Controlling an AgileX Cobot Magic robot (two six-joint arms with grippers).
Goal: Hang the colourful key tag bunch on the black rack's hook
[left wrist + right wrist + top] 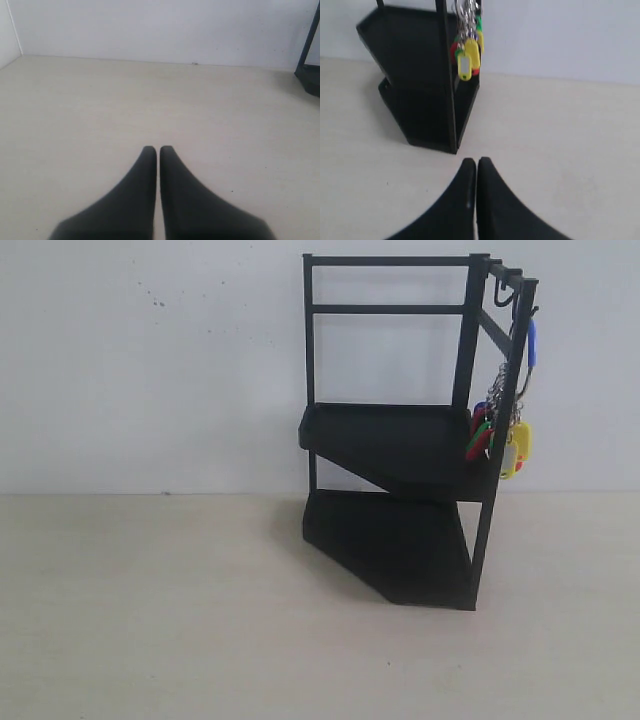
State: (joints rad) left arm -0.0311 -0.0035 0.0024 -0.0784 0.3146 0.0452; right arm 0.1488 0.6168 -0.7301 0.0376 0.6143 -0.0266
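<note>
The black rack (400, 445) stands at the back of the table, right of centre. The colourful key tag bunch (512, 435) hangs from a hook (503, 298) on the rack's right top rail, its blue-sleeved ring (531, 342) uppermost and its tags dangling beside the upper tier. In the right wrist view the rack (420, 75) and the hanging tags (468, 52) lie ahead of my right gripper (476, 161), which is shut, empty and well apart from them. My left gripper (158, 149) is shut and empty over bare table. Neither gripper shows in the exterior view.
A white wall (150, 360) backs the pale wooden table (160, 610). A corner of the rack's base (311, 75) shows at the edge of the left wrist view. A side wall (7, 30) meets the table in that view.
</note>
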